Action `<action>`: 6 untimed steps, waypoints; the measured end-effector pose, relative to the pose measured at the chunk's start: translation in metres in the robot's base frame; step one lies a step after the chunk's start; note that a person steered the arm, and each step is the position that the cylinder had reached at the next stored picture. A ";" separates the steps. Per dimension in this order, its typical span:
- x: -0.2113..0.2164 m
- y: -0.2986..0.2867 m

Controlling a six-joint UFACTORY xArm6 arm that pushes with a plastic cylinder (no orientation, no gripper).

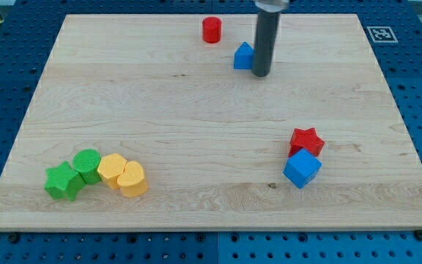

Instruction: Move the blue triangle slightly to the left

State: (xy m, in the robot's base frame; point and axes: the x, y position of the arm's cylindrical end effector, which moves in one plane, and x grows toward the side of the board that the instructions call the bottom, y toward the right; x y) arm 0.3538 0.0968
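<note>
The blue triangle [243, 56] lies near the view's top, a little right of centre, on the wooden board [196, 125]. My tip [261, 74] stands just to the triangle's right, touching or nearly touching its right edge. The dark rod rises from the tip out of the view's top and hides a little of the triangle's right side.
A red cylinder [212, 30] stands up and left of the triangle. A red star [306, 140] and a blue cube [302, 169] sit together at the lower right. A green star [63, 181], green cylinder [87, 163], yellow block [111, 169] and yellow heart [132, 179] cluster at the lower left.
</note>
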 end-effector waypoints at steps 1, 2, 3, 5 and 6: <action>0.000 0.020; 0.000 0.020; -0.010 0.018; -0.027 0.007; -0.027 -0.005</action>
State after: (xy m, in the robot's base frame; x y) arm 0.3264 0.0916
